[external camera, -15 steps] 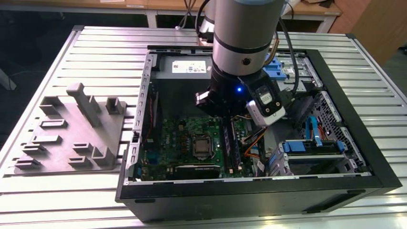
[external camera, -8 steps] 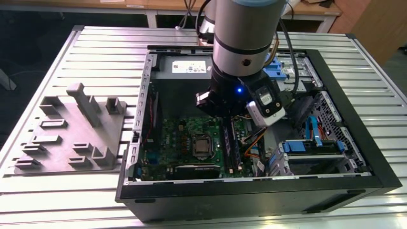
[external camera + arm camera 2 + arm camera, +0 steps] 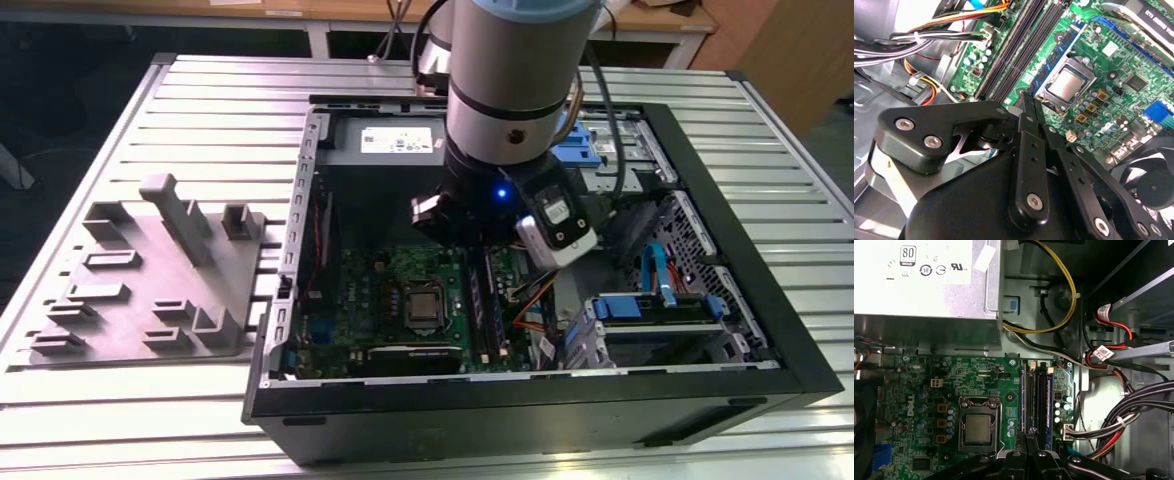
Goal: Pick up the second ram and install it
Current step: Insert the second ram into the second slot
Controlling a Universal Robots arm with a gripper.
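Note:
My gripper [image 3: 470, 245] hangs inside the open computer case [image 3: 747, 300], low over the green motherboard [image 3: 387, 300]. In both wrist views its black fingers [image 3: 1028, 107] are pressed together, with the gripper [image 3: 1026, 436] shut over one end of the long black memory slots [image 3: 1036, 395]. A long dark blue-green strip, the second ram [image 3: 491, 300], lies along those slots just below the gripper in the exterior view. Whether the fingertips touch it I cannot tell. The processor socket [image 3: 977, 427] sits beside the slots.
The silver power supply [image 3: 924, 285] fills the case's far end. Bundled cables [image 3: 1124, 420] and a yellow wire [image 3: 1066, 300] run close to the slots. Blue drive brackets [image 3: 654, 305] stand at the exterior view's right. A grey moulded fixture [image 3: 154, 275] rests on the slatted table.

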